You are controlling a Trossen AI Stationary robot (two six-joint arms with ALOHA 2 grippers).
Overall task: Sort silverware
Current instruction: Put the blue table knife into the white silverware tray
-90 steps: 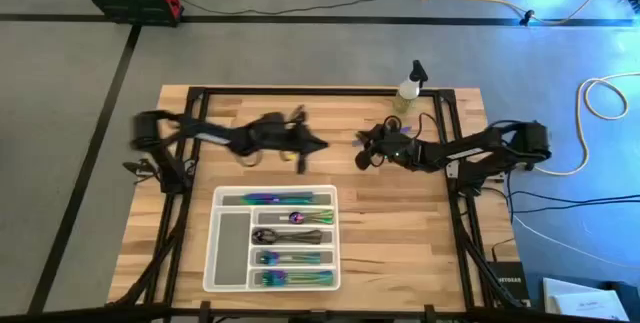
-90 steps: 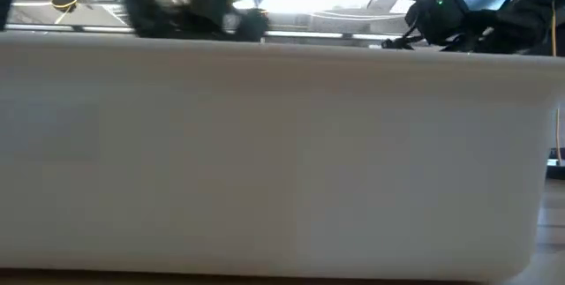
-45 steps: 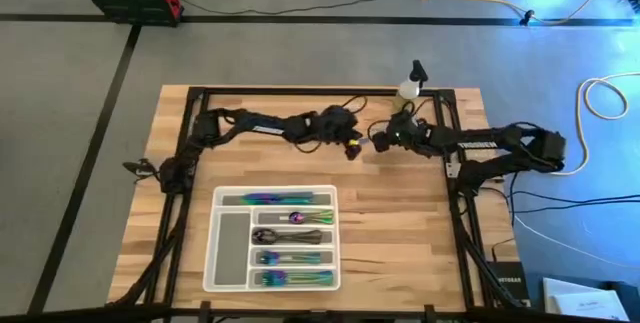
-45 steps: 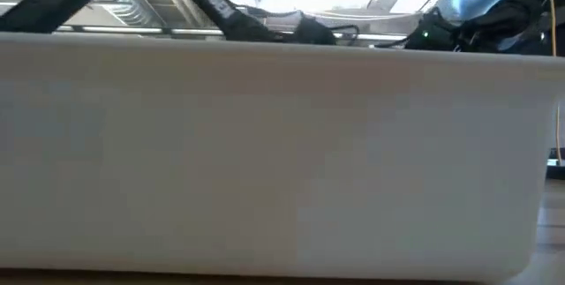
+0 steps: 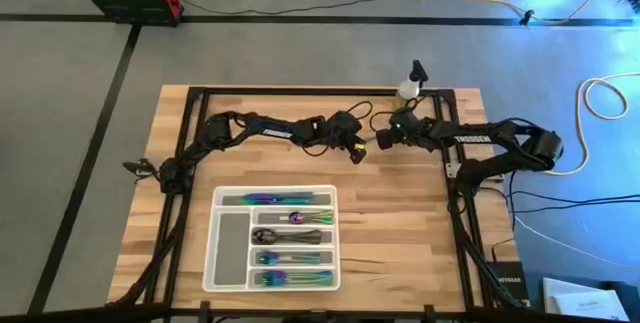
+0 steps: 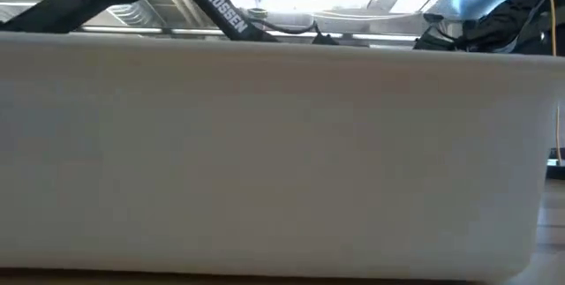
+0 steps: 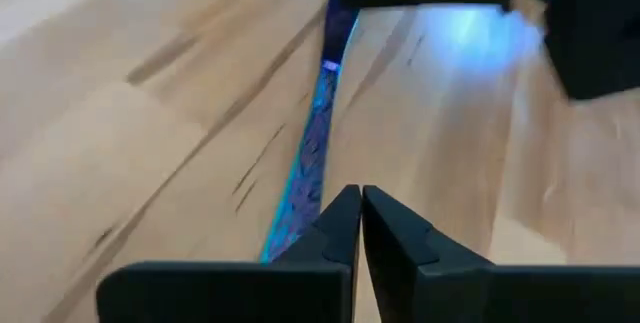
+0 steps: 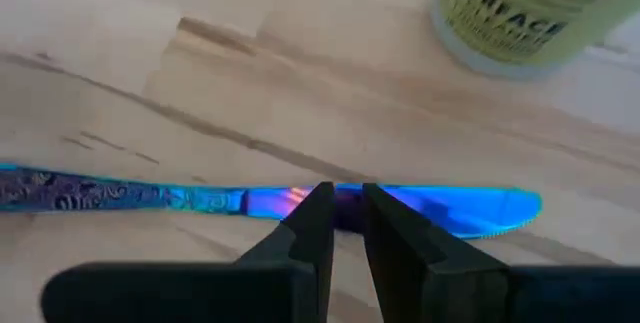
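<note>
An iridescent blue-purple knife (image 8: 200,201) spans the gap between my two grippers at the table's far middle. My left gripper (image 5: 356,149) is shut at the knife's handle end and my right gripper (image 5: 380,140) is shut on it nearer the blade. The white compartment tray (image 5: 214,263) at the near middle holds more silverware (image 5: 290,238), sorted in its slots. In the low view the tray's wall (image 6: 265,153) hides the table. My left gripper has the knife's handle end (image 7: 290,225) at its shut fingertips, coming level from the table's left, along the knife. One finger (image 7: 330,233) covers the place of contact, so the kind of hold does not show. My right gripper pinches the knife where handle meets blade (image 8: 290,201) between its two fingers. The fingers point down at the table from above. The knife lies level, its blade tip (image 8: 525,203) pointing past the fingers.
A small spray bottle (image 5: 408,85) stands just beyond my right gripper, near the far edge. Bare wood (image 5: 400,223) lies to the right of the tray. Black frame rails (image 5: 300,92) run along the table's edges.
My left gripper has swung toward the table's right edge, its arm stretching out, and has met my right gripper. My right gripper has gone a little toward the far edge and the spray bottle. In the last half second both have barely moved.
</note>
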